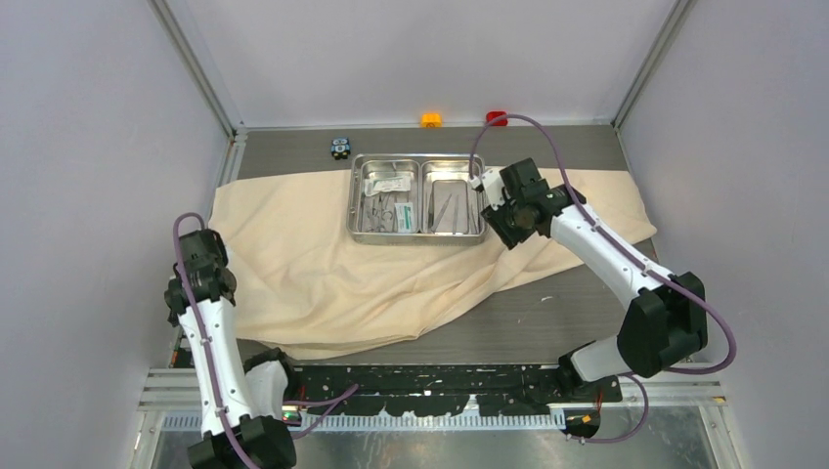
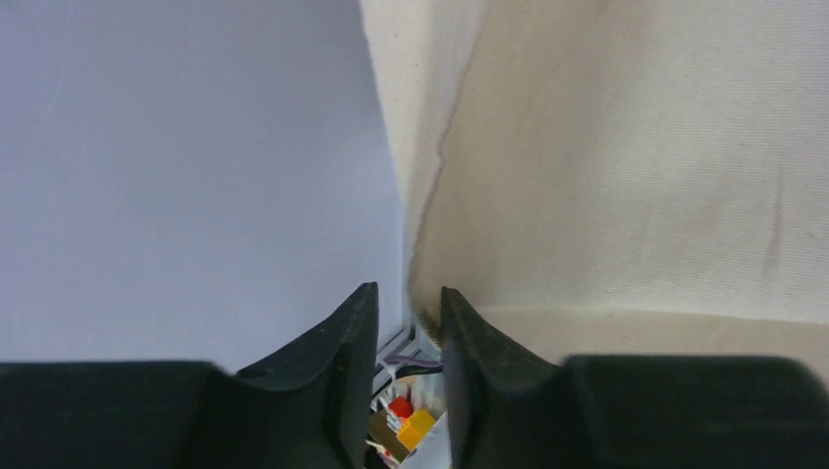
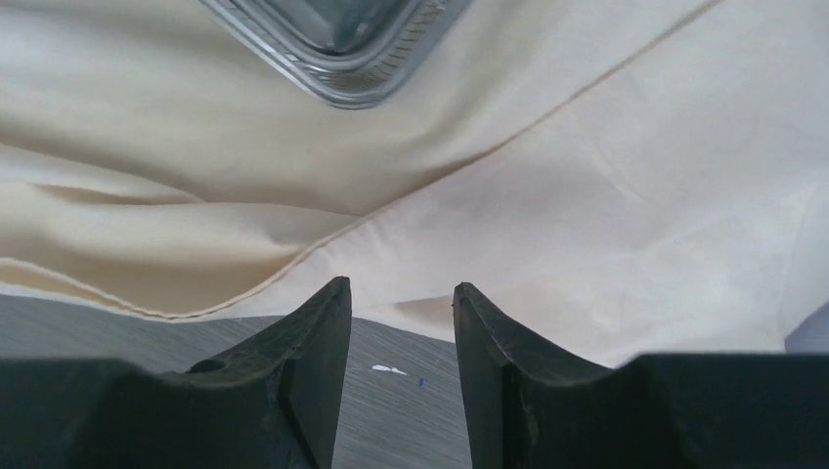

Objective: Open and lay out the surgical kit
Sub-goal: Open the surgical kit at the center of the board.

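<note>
Wrist views reveal: left claw [image 2: 407, 290] slightly parted, seemingly free of cloth wrap [image 2: 635, 176]; right claw [image 3: 401, 283] parted, empty.

tray [image 3: 337, 83] cut off by right wrist view's top edge, tools [image 1: 445, 210] in tray too small to tell apart

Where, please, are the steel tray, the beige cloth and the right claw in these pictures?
steel tray [image 1: 419, 198], top view, on the divider between its two compartments.
beige cloth [image 1: 323, 264], top view, on its bare middle.
right claw [image 3: 401, 293], right wrist view, midway between its fingertips.
</note>
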`<state>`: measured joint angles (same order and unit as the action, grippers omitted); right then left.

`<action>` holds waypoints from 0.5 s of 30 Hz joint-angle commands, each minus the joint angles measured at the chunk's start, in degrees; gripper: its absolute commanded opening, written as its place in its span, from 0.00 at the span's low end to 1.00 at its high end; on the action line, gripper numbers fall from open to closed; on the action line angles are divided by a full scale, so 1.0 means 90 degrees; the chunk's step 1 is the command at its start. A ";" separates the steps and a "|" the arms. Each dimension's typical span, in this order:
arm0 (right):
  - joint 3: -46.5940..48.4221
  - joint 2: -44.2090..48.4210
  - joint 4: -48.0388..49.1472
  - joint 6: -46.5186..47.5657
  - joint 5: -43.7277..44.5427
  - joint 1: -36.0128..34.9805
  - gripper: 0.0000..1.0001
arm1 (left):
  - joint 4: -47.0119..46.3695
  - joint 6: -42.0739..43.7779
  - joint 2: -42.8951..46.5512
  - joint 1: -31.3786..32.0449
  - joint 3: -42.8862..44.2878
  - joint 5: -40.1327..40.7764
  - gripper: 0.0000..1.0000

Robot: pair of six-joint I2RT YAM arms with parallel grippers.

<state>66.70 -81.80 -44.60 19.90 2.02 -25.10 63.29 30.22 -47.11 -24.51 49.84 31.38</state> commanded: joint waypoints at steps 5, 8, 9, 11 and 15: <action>0.0574 -0.0292 0.0283 -0.0494 0.0393 0.0941 0.54 | 0.0860 0.0099 -0.0189 -0.0031 0.0456 0.0876 0.83; 0.0645 -0.0491 0.0497 -0.0610 0.0430 0.1002 0.61 | 0.0876 0.0095 -0.0285 -0.0035 0.0551 0.0773 1.00; 0.0707 -0.0617 0.0533 -0.0644 0.0464 0.0996 0.65 | 0.0902 0.0095 -0.0350 -0.0031 0.0617 0.0775 1.00; 0.0848 -0.0939 0.0602 -0.0712 0.0608 0.1004 0.69 | 0.0890 0.0093 -0.0470 -0.0035 0.0774 0.0659 1.00; 0.1158 -0.1484 0.0793 -0.0766 0.0763 0.1124 0.69 | 0.0794 -0.0160 -0.0684 -0.0031 0.1352 -0.0282 1.00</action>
<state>72.97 -91.83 -41.25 14.76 6.66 -15.77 70.65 30.52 -52.05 -24.51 56.03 35.59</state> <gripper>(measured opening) 0.691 0.995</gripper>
